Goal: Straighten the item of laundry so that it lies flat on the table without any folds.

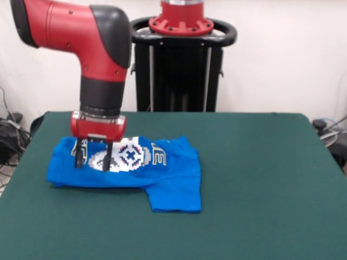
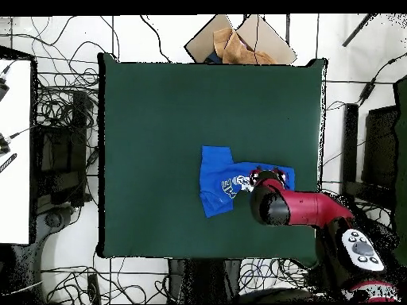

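The bright blue T-shirt (image 1: 162,179) lies folded on the left half of the green table (image 1: 260,179), print side up. Only part of the white pixel print (image 1: 130,154) and a few yellow letters show. One part of the shirt sticks out toward the front edge. My gripper (image 1: 93,157) points down at a slight tilt over the shirt's left part, open, with both fingers (image 1: 107,158) apart and their tips at the cloth beside the print. In the overhead view the shirt (image 2: 216,181) lies right of the table's (image 2: 159,119) middle, and the arm (image 2: 298,208) partly hides the shirt's right end and the gripper.
The robot's black pedestal (image 1: 181,65) stands at the table's far edge. In the overhead view a cardboard box (image 2: 238,40) sits beyond the table's top edge, cables lie on the floor all round, and a white table (image 2: 16,151) stands at the left.
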`<move>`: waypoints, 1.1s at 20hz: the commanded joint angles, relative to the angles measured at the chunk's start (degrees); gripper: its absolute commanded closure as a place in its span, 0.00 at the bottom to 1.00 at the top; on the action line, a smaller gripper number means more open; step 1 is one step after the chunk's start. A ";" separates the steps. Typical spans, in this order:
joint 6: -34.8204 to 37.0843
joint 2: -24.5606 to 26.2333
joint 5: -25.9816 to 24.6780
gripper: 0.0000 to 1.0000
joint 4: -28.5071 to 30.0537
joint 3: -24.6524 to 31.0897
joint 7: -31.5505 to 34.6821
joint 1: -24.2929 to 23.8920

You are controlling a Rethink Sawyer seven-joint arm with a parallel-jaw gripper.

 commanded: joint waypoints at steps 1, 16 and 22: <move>-3.73 9.05 -3.36 0.00 -6.71 -4.13 4.99 3.77; 26.85 3.78 1.64 0.00 -8.61 6.33 -11.48 -1.91; 30.85 1.64 2.33 1.00 -9.16 9.67 -9.50 -2.17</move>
